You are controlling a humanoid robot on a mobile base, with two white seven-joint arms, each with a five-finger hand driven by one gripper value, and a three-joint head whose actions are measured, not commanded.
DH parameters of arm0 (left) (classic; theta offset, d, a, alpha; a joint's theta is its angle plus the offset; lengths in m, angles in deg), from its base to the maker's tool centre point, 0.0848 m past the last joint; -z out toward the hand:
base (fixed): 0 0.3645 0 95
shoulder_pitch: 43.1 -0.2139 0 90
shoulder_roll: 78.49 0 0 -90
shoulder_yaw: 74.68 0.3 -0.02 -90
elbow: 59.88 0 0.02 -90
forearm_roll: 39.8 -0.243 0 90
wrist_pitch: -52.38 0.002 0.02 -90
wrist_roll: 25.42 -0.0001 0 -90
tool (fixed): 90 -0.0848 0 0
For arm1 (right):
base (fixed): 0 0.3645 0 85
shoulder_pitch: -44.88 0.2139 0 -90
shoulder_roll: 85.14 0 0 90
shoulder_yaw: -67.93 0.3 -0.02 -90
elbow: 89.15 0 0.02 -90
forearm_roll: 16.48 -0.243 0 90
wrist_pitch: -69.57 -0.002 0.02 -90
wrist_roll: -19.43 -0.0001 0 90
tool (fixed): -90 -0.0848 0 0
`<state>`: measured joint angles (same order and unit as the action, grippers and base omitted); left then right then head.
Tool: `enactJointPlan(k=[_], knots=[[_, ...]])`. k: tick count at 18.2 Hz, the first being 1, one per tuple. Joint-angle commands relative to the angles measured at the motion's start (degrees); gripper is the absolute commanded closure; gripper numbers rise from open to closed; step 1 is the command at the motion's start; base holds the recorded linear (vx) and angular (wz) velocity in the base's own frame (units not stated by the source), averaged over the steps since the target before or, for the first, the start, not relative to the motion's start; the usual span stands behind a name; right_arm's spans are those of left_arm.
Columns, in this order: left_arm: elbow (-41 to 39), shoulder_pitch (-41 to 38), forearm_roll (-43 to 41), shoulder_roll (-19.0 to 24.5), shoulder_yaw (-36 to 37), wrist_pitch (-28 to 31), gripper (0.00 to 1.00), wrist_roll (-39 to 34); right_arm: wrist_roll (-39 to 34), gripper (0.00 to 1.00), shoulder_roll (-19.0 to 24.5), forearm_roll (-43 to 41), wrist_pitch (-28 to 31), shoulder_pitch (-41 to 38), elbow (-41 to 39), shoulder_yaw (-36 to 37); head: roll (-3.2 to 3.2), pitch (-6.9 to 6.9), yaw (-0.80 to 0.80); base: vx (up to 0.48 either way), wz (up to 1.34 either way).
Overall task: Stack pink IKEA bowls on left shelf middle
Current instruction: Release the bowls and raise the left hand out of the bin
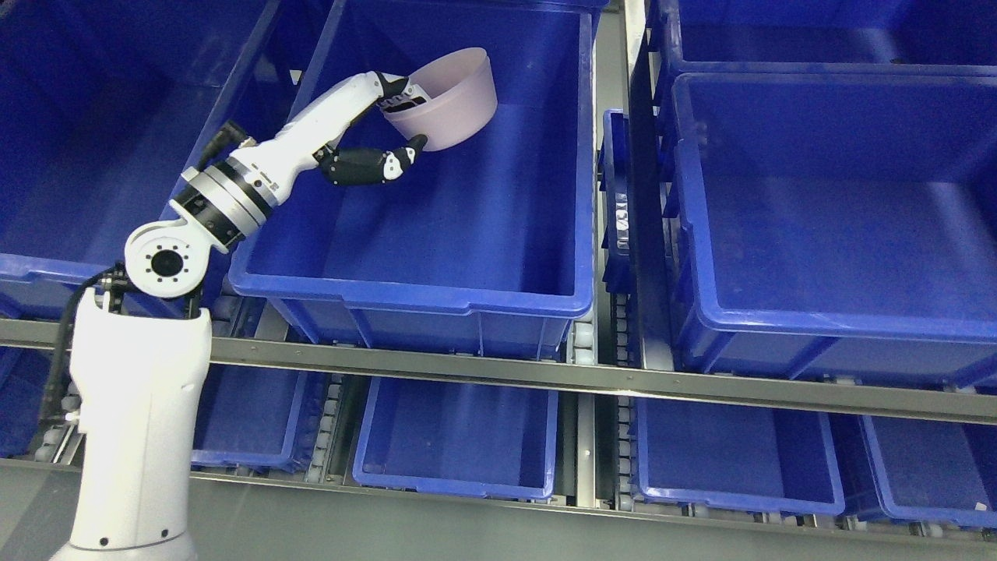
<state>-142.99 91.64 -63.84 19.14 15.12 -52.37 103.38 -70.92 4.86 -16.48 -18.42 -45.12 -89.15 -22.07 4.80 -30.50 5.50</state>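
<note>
Left arm comes up from the lower-left corner, white forearm, silver wrist ring, reaching over the near-left wall of the middle blue bin. Left hand is inside that bin, toward its far side.

Fingers closed on the pink bowl: the upper fingers hook over the rim on the bowl's left side, the dark thumb presses against the outer wall low down. Pinch grip on the rim, bowl clamped between them.

Bowl is tilted, mouth facing up and toward the far-left corner of the bin, base pointing down-right. It is in the far half of the middle bin, left of the bin's centre line. Can't tell if the lower edge touches the bin floor or hangs above it. Only one bowl visible; the bin's floor around it is bare blue plastic.

Relative to the middle bin: another blue bin just beside it on the left, a larger one to the right past a grey upright rail. A grey shelf beam runs along below the middle bin's front lip, with more blue bins on the lower tier beneath it.
</note>
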Motion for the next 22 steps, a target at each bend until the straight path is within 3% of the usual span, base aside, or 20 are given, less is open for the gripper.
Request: enactJointPlan(k=[1, 4, 5, 7, 9, 12, 15, 22], knots=[[8.9, -0.4, -0.4, -4.5, 4.2, -0.2, 0.83, -0.8, 0.0, 0.0, -1.0, 0.0, 0.0, -0.1, -1.9, 0.6, 0.0, 0.0, 0.0, 0.0, 0.0], [9.3, 0.2, -0.4, -6.6, 4.0, 4.8, 0.1, -8.2, 0.0, 0.0, -1.0, 0.0, 0.0, -0.1, -1.9, 0.6, 0.0, 0.0, 0.0, 0.0, 0.0], [9.3, 0.3, -0.3, -6.6, 3.9, 7.0, 0.0, -12.6, 0.0, 0.0, -1.0, 0.0, 0.0, -0.1, -1.9, 0.6, 0.0, 0.0, 0.0, 0.0, 0.0], [9.3, 0.2, 0.4, -6.6, 2.1, 7.4, 0.0, -22.1, 0.0, 0.0, -1.0, 0.0, 0.0, -0.1, -1.9, 0.6, 0.0, 0.0, 0.0, 0.0, 0.0], [9.1, 0.8, 4.0, -6.6, -1.7, 6.8, 0.0, -25.0, 0.0, 0.0, -1.0, 0.0, 0.0, -0.1, -1.9, 0.6, 0.0, 0.0, 0.0, 0.0, 0.0], [8.8, 2.0, 19.1, -6.6, -7.1, 8.1, 0.0, -27.3, 0.0, 0.0, -1.0, 0.0, 0.0, -0.1, -1.9, 0.6, 0.0, 0.0, 0.0, 0.0, 0.0], [5.3, 0.5, 22.3, -6.6, -10.2, 14.1, 0.0, -34.9, 0.0, 0.0, -1.0, 0.0, 0.0, -0.1, -1.9, 0.6, 0.0, 0.0, 0.0, 0.0, 0.0], [-6.8, -11.5, 25.9, -6.6, -5.9, 16.7, 0.0, -36.8, 0.0, 0.0, -1.0, 0.0, 0.0, -0.1, -1.9, 0.6, 0.0, 0.0, 0.0, 0.007, 0.0]])
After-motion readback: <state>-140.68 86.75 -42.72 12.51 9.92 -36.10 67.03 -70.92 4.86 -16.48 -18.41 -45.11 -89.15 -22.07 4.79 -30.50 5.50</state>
